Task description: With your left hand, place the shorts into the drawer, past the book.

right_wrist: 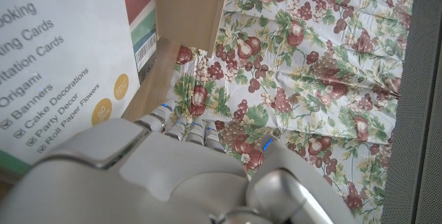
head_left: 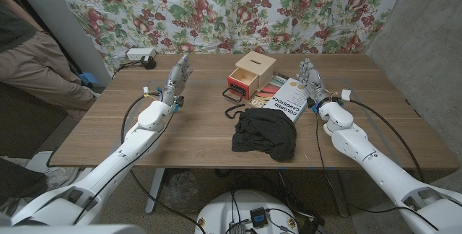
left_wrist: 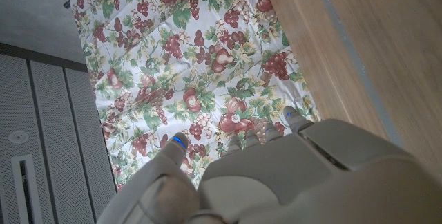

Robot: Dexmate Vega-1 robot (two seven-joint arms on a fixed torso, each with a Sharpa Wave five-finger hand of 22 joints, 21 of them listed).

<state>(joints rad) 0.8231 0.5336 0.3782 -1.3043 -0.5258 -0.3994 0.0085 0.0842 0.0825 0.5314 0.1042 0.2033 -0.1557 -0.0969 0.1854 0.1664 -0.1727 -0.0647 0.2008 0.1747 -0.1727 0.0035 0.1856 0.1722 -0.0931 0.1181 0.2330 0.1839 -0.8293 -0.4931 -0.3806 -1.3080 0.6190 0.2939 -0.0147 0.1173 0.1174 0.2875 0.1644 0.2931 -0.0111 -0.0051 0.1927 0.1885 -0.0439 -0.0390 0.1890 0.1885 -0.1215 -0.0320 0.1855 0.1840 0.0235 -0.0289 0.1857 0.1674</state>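
I'm holding my left hand [head_left: 175,80] spread and empty, well apart from the shorts [head_left: 265,134] lying beside the book [head_left: 287,98]; next I'm reaching over to grab them, then heading for the drawer [head_left: 244,79].

My wooden table [head_left: 202,129] carries everything. Black shorts [head_left: 265,134] lie crumpled near the near edge, right of the middle. Just beyond them a book [head_left: 284,98] lies flat, its near corner touching or under the shorts. Left of the book stands a small wooden drawer box [head_left: 247,76], its drawer pulled open toward me. My left hand [head_left: 175,80] and right hand [head_left: 312,80] are held above the table, well apart.
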